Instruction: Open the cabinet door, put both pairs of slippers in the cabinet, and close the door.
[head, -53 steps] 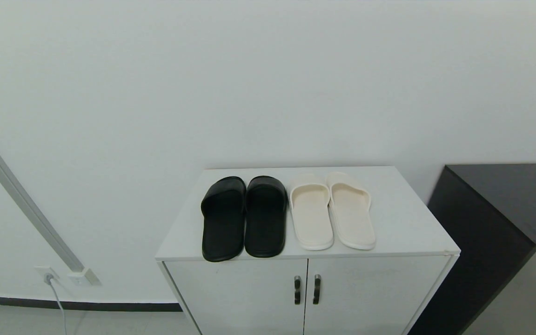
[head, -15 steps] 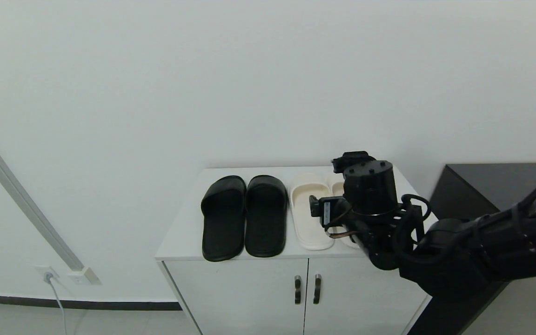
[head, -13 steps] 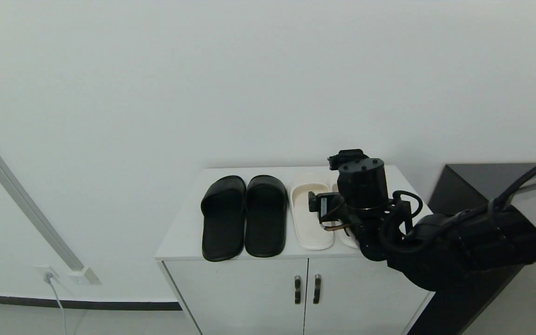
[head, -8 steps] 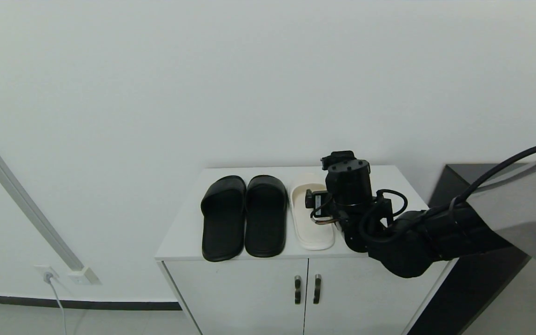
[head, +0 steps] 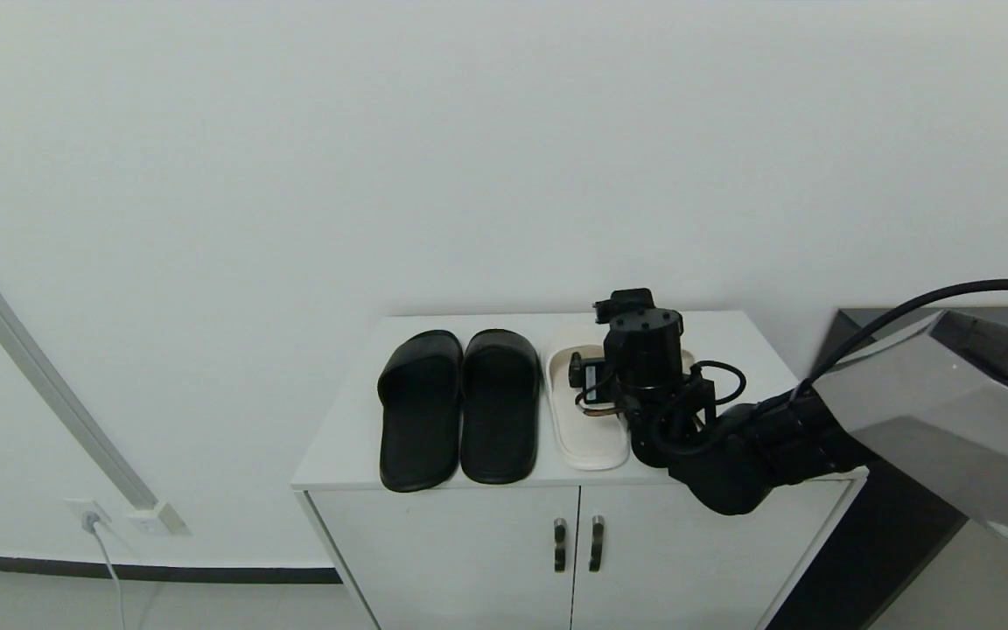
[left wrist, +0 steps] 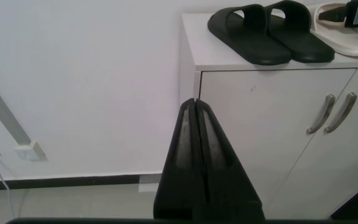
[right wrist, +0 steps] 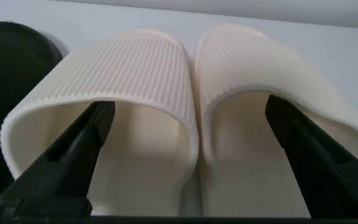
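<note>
Your right gripper (right wrist: 188, 109), jaws apart, has reached the cream slippers (right wrist: 142, 68), yet the cabinet doors (head: 469, 551) apparently remain shut.

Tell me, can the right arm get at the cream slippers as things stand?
Probably yes. The right gripper sits just before the cream slippers on the cabinet top, its fingers open wide across the pair, and nothing lies between.

Ribbed matt cream slippers (right wrist: 135, 81), smooth matt black slippers (head: 500, 411), smooth white cabinet (head: 342, 446); brushed-metal handles (head: 559, 544)
</note>
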Robot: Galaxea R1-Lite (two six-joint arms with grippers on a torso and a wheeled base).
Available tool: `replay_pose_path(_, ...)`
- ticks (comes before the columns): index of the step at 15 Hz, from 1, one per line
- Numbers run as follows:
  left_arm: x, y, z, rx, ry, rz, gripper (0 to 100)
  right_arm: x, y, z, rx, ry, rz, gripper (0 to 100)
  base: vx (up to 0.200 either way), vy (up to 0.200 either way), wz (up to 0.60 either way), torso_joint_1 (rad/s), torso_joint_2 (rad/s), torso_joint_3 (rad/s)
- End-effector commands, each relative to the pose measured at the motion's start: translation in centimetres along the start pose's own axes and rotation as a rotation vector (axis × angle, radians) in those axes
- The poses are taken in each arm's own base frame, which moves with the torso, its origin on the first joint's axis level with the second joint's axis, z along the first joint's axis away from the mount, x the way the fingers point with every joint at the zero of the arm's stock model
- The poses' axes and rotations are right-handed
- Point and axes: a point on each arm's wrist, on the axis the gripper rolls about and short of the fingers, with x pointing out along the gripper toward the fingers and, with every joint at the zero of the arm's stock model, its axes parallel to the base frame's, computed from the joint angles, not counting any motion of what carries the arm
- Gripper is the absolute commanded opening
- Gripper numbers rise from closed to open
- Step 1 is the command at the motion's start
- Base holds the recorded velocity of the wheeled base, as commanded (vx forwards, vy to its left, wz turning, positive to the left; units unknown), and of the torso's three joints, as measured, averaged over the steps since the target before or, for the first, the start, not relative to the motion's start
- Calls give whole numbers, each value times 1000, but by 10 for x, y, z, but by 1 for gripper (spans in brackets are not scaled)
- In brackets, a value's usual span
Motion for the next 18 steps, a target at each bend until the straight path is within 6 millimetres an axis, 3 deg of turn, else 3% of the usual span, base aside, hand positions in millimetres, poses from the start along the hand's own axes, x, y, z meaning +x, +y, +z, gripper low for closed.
replay_pose_path(1, 0, 0, 0, 0, 2, 0, 0, 8, 0, -1, 4, -4, -9, 100, 0, 0, 0, 0, 0, 0)
replay_pose_path(5, 0, 0, 0, 0, 2, 0, 0, 18, -2, -1, 9, -13, -16, 100, 0, 0, 0, 0, 0, 0)
replay_pose_path(6, 0, 0, 0, 0, 2, 0, 0, 19, -1, -1, 7, -14, -16, 0, 0, 0, 0, 0, 0, 0)
replay_pose_path(12, 0, 0, 0, 0, 2, 0, 0, 17, -2, 1, 9, -17, -14, 0, 0, 0, 0, 0, 0, 0)
replay_pose_path(14, 0, 0, 0, 0, 2, 0, 0, 12, -5, 10, 17, -29, -14, 0, 0, 0, 0, 0, 0, 0)
replay_pose_path(16, 0, 0, 0, 0, 2, 0, 0, -2, -13, 21, 21, -37, -10, 0, 0, 0, 0, 0, 0, 0)
replay_pose_path(18, 0, 0, 0, 0, 2, 0, 0, -28, -19, 35, 24, -43, 35, 0, 0, 0, 0, 0, 0, 0)
